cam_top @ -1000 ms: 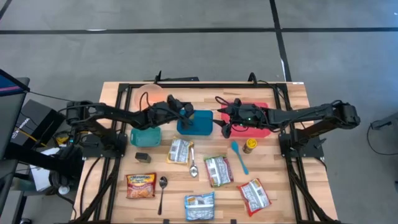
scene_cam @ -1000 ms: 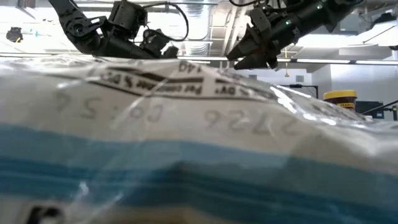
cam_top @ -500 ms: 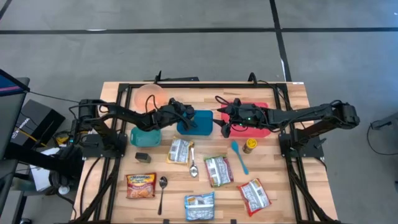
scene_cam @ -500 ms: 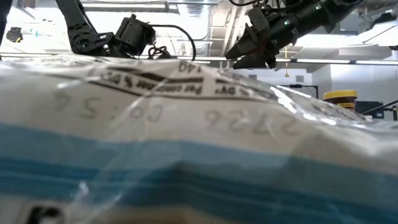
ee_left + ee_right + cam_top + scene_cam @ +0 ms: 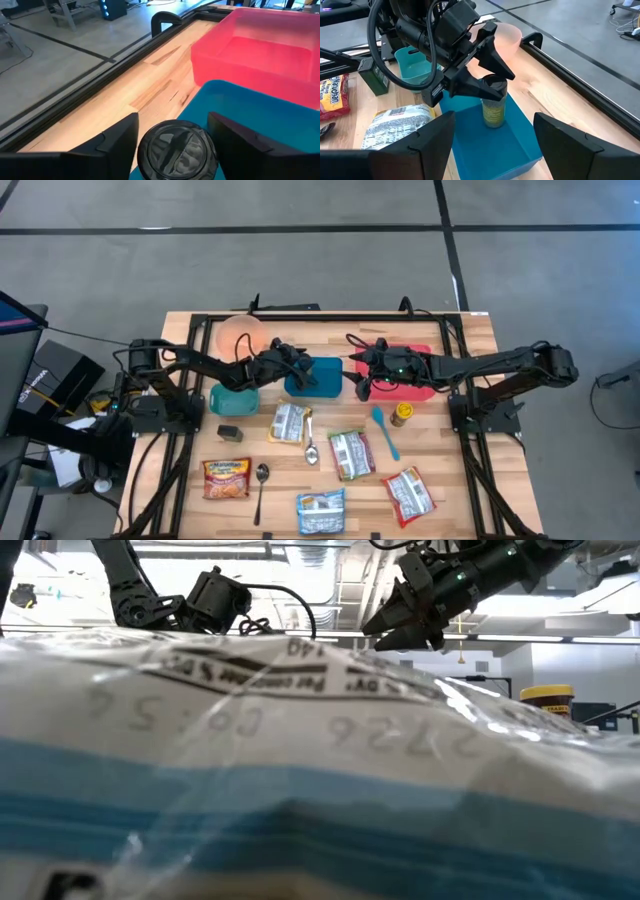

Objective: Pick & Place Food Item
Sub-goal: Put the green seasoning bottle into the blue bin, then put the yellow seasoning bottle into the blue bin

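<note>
- Over the blue bin (image 5: 313, 377), mid-worktop (image 5: 440, 470): left pincer (image 5: 487, 70) sits astride a small jar (image 5: 494, 107) w/ dark lid and yellowish label.
- Jar stands upright inside the bin, long axis vertical, near the bin's left-arm end. Base looks to be on or just off the bin floor; can't tell which.
- Left pincer state: fingers spread wide, one each side of the lid (image 5: 176, 152), gaps visible both sides in left wrist view, so not gripping. Jar's lid end is between the fingers.
- Key relation: jar is in front of left pincer, axis well off the line of the sideways approach. My read: if release is done, a straight lift clears it; if a grasp is meant, closing at that height meets the lid.
- Right pincer (image 5: 364, 383) hovers near the gap between blue bin and red bin (image 5: 424, 358), pointed at the jar, fingers set wide, holding nothing. Farther from the jar than the left.
- Risk, as I judge it: sideways drift of a left finger could tip the jar.
- Snack packets, e.g. (image 5: 290, 422), and a spice jar (image 5: 402, 414) lie on the worktop, well apart from both pincers.
</note>
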You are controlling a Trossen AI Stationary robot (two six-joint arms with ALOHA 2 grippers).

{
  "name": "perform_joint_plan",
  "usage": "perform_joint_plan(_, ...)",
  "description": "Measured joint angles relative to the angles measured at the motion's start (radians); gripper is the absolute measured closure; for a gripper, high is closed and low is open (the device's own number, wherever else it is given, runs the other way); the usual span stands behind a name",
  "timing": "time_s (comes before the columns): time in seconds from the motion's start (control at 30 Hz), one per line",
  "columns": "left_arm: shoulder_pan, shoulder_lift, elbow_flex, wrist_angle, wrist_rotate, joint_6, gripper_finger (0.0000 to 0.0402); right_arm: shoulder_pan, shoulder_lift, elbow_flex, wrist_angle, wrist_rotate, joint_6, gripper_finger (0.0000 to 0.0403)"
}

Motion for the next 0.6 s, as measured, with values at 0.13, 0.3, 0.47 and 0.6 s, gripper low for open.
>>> perform_joint_plan(0.13, 0.000, 0.000, 0.000, 0.000, 0.000, 0.000, 0.0148, 0.000, 0.000, 0.000, 0.000, 0.000, 0.000, 0.0138)
perform_joint_plan(0.3, 0.000, -0.008, 0.000, 0.013, 0.000, 0.000, 0.0139, 0.000, 0.000, 0.000, 0.000, 0.000, 0.000, 0.0138)
perform_joint_plan(0.47, 0.000, -0.071, 0.000, -0.016, 0.005, 0.000, 0.0126, 0.000, 0.000, 0.000, 0.000, 0.000, -0.005, 0.0138)
perform_joint_plan(0.6, 0.000, -0.161, 0.000, -0.078, 0.045, -0.003, 0.0113, -0.007, -0.001, 0.000, 0.000, -0.005, -0.013, 0.0138)
